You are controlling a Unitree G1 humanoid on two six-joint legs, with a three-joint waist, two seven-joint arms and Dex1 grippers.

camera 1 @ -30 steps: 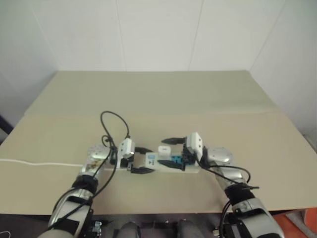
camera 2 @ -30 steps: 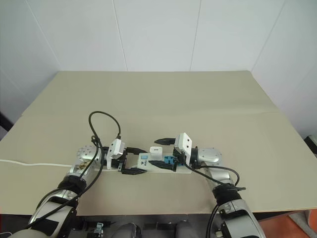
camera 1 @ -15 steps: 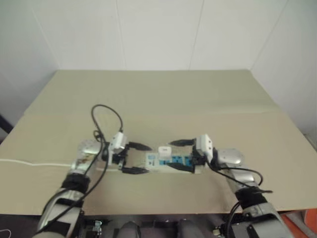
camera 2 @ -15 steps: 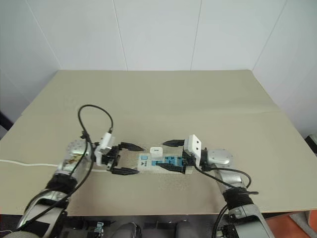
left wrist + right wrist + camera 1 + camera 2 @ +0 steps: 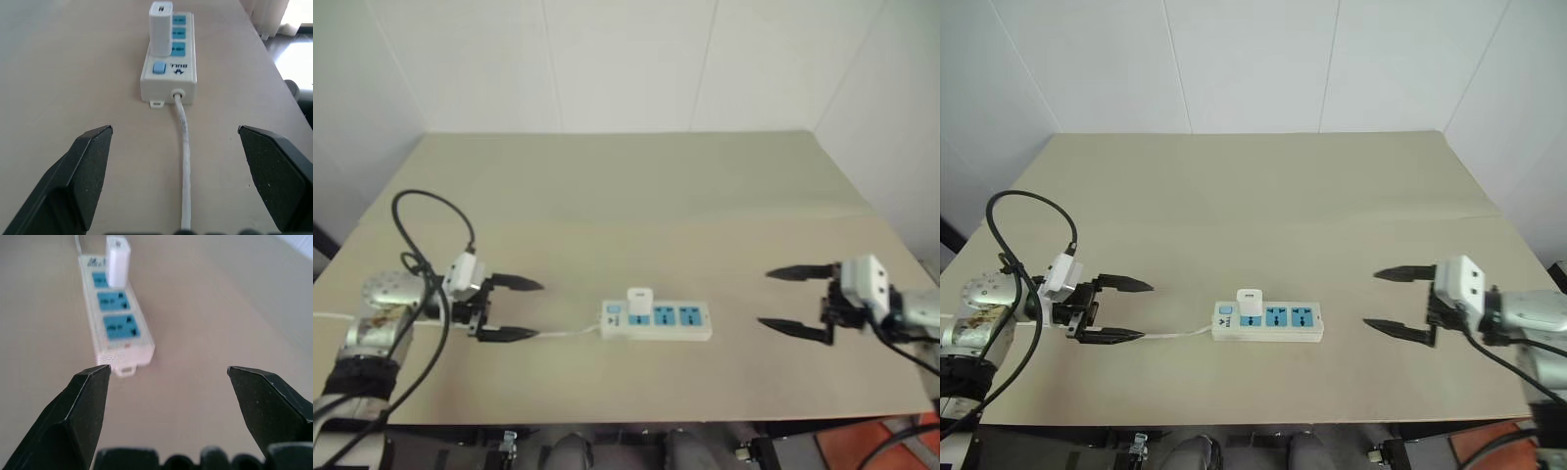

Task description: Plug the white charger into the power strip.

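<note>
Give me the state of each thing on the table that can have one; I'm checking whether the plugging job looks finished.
white charger: upright, plugged into the socket nearest the switch.
power strip: flat on the table, two blue sockets free.
cord: attached to the strip's switch end, lying on the table.
left gripper: open, holding nothing, apart from the strip.
right gripper: open, holding nothing, apart from the strip.

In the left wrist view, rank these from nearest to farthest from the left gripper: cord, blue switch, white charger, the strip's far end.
1. cord, running between the open left gripper fingers.
2. blue switch, at the power strip near end.
3. white charger, plugged in just past the switch.
4. Far end, beyond the free sockets.
</note>
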